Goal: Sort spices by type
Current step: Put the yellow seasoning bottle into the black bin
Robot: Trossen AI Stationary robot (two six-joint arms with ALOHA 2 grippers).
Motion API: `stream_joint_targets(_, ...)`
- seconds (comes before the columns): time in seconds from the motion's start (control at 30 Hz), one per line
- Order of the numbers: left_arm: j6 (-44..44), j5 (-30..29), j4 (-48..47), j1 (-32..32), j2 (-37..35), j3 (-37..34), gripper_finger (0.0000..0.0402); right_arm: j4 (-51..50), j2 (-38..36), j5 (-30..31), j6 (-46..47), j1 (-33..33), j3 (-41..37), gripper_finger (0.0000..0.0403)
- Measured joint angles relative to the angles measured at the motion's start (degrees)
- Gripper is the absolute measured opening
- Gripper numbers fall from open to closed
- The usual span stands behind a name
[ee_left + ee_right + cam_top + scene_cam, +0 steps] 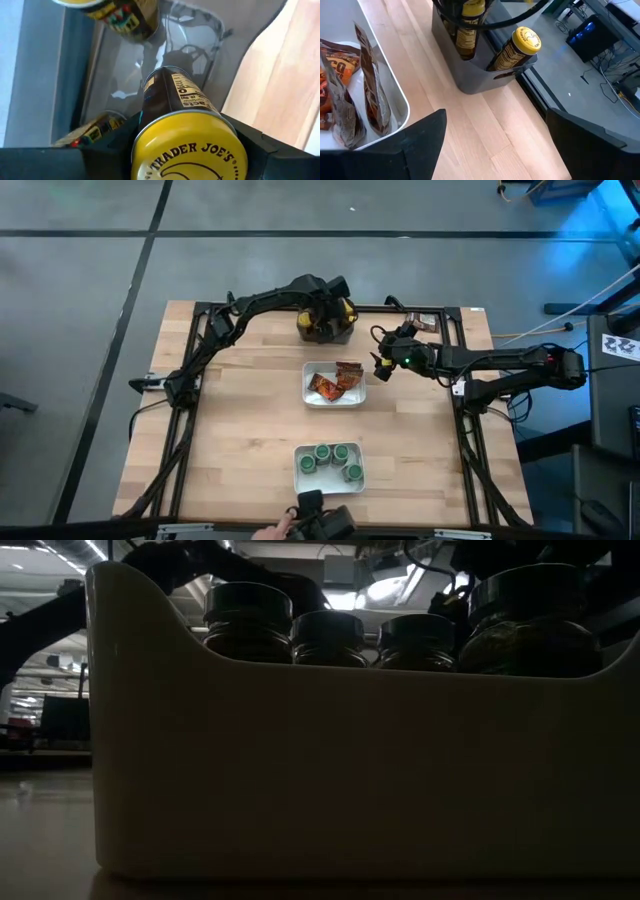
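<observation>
At the table's far edge stands a dark grey bin (325,330). My left gripper (325,315) reaches down into it, shut on a yellow-lidded jar (190,145). Two more yellow-lidded jars are in the bin: one leans on its wall (515,50), the other (90,132) lies low beside my fingers. Orange-brown sachets (335,383) lie in the middle white tray (310,398). Green-lidded jars (330,460) stand in the near white tray (300,480). My right gripper (385,365) hovers open to the right of the sachet tray, with nothing between its fingers (425,145). My left gripper pinches the jar between its two fingers (117,142), which sit on opposite sides of the jar's top end just under the yellow lid (150,127). They come from above, pointing down. The jar stands upright inside the bin; whether its bottom rests on the bin floor I cannot tell.
The low view is filled by the near tray's white wall (350,770), with the green-lidded jars dark above it. A small packet (428,322) lies at the far right corner. Bare wood lies to the left and right of the trays. A dark device (325,522) sits at the near edge.
</observation>
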Motion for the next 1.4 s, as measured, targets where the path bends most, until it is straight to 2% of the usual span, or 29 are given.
stream_joint_targets(0.47, 0.1, -0.4, 1.5, -0.2, 0.0, 0.0, 0.0211, -0.1, 0.0, -0.7, 0.0, 0.0, 0.0, 0.0342)
stream_joint_targets(0.83, 0.8, -0.6, 3.8, -1.4, 0.0, 0.0, 0.0265, -0.3, 0.0, -1.4, -0.1, 0.0, 0.0, 0.0342)
stream_joint_targets(1.07, 1.3, -0.7, 4.0, -1.3, 0.0, 0.0, 0.0263, -0.3, 0.0, -1.4, -0.1, 0.0, 0.0, 0.0342)
stream_joint_targets(1.4, 1.4, -4.0, 2.7, -1.4, -0.9, 0.0, 0.0260, -0.3, 0.0, -1.4, -0.5, 0.0, 0.0, 0.0342)
